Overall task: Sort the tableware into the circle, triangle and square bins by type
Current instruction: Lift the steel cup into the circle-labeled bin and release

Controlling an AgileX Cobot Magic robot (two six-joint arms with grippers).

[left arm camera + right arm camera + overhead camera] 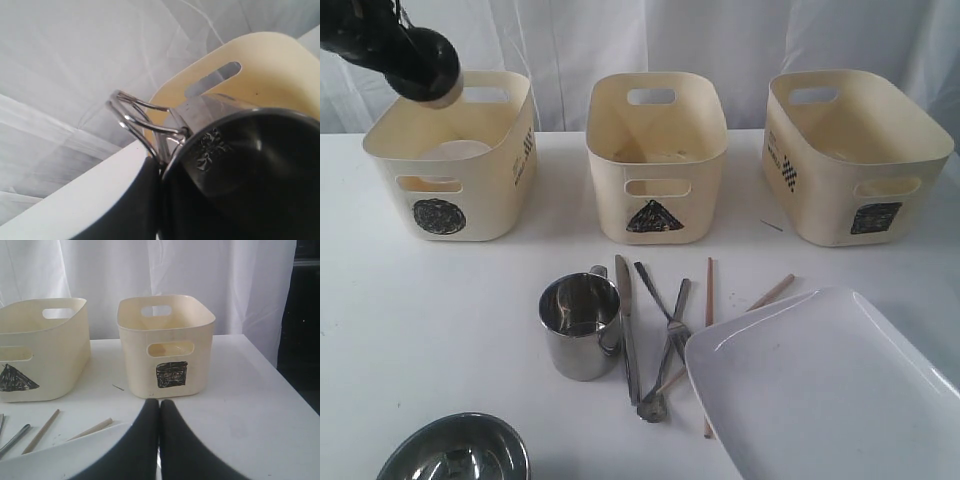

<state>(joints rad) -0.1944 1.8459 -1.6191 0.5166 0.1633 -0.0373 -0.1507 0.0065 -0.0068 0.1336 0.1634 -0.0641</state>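
Jaws: left jaws clenched on a steel mug (235,150), above the circle bin (485,205), far left; right jaws pressed together, empty, over the white plate (840,390), near right.

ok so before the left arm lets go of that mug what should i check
1. The mug is clamped in the left end effector: ok, pinched at the rim beside its handle.
2. The left end effector is above the circle bin: ok in the exterior view.
3. Landing spot inside that bin: cannot tell; a pale round thing already lies on its floor.
4. Drop height above the bin floor: cannot tell.
5. The right end effector is shut, empty and back by the white plate, out of the way: ok.
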